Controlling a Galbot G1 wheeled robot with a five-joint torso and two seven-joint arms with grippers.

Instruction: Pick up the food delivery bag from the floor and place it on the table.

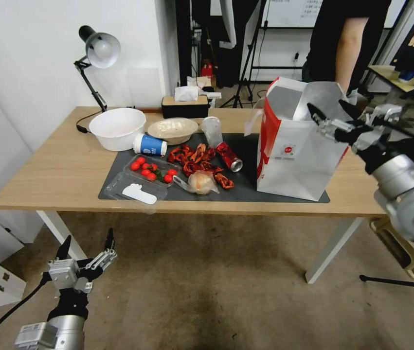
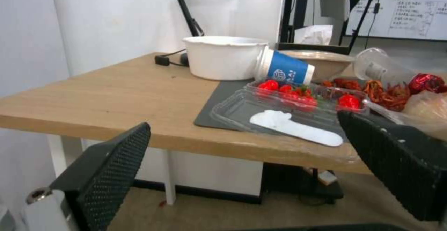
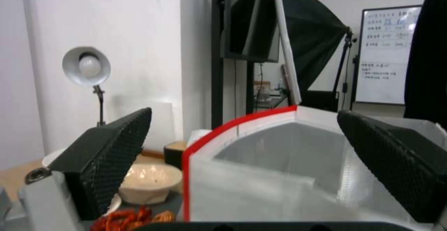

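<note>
A: The jaws of the right gripper (image 1: 333,113) stand wide apart, and nothing is between them. It is at the open top of the food delivery bag (image 1: 294,155), at the edge on the robot's right side.

B: And where is the bag itself?

A: It stands upright on the table (image 1: 61,170), on the right end of the dark mat (image 1: 245,184), next to the red can (image 1: 229,156). It is not on the floor (image 1: 216,291).

B: So which step is this?

A: I judge it as the end of the placing. The bag stands alone, so the gripper only needs to move away without catching the rim or the handle.

B: And the other arm?

A: The left gripper (image 1: 86,246) is low in front of the table, also spread open and empty.
</note>
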